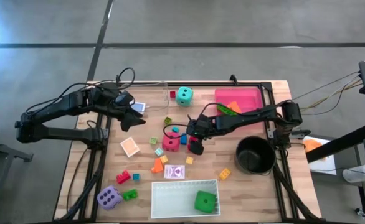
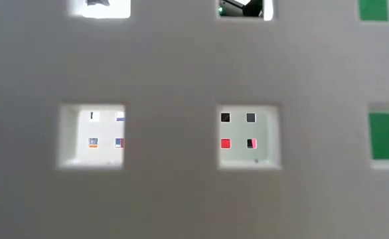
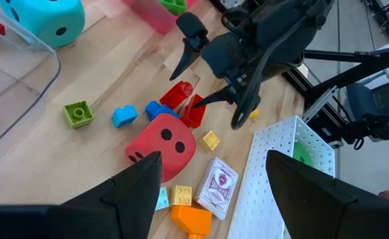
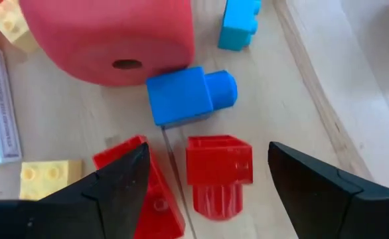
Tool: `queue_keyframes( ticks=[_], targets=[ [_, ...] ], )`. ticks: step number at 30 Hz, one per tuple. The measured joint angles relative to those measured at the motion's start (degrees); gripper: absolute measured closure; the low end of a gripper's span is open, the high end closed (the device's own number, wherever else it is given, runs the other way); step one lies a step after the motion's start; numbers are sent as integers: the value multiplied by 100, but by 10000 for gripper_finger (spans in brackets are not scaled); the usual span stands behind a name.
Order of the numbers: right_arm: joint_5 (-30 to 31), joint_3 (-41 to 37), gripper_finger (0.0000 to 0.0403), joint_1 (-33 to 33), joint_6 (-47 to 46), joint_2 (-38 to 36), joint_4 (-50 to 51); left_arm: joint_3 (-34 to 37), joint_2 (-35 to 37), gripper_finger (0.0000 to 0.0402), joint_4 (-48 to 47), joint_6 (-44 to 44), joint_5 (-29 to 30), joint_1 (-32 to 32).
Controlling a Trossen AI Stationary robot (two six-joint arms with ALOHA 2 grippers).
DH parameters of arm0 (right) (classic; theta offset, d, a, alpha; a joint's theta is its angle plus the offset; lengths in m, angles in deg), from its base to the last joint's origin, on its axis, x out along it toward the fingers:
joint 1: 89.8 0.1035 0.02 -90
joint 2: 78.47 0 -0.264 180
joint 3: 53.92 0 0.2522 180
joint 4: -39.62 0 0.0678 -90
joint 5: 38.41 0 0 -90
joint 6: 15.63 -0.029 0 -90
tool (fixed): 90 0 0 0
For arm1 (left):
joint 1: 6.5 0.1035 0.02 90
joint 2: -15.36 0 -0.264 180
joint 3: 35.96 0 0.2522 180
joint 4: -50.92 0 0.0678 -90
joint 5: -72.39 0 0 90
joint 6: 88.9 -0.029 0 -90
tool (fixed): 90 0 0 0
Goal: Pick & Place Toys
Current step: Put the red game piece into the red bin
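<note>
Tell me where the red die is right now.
In the high view the red die sits on the wooden table near its middle, just left of the open right gripper, with a dark blue block against it.

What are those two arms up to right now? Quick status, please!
Right gripper open, poised over red blocks beside red die. Left gripper open, empty, waiting near the clear tray. Blue block crowds the pick.

Black round pot (image 1: 255, 155), pink tray (image 1: 248, 98), white perforated tray (image 1: 170, 200), clear tray (image 1: 156, 92) on wooden table (image 1: 245, 193).
</note>
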Motion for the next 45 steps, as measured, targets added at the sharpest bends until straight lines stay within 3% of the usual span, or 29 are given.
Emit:
queue_keyframes(
  ticks=[7,16,20,27,35,45],
  targets=[
    [-55,-2,120,-1,90,62,2,0,0,128,-1,-7,0,0],
    [-53,-5,244,-12,186,144,8,0,0,128,-3,-15,0,0],
    [-51,0,275,-12,190,225,-34,0,0,128,-3,-15,0,0],
    [54,5,257,-12,183,239,-39,0,0,128,-21,-4,-2,-1],
    [50,-18,277,-14,-13,133,63,0,0,128,-23,-2,-2,0],
    [98,137,277,-21,-229,-591,399,0,0,128,-25,-2,-2,0]
  ],
)
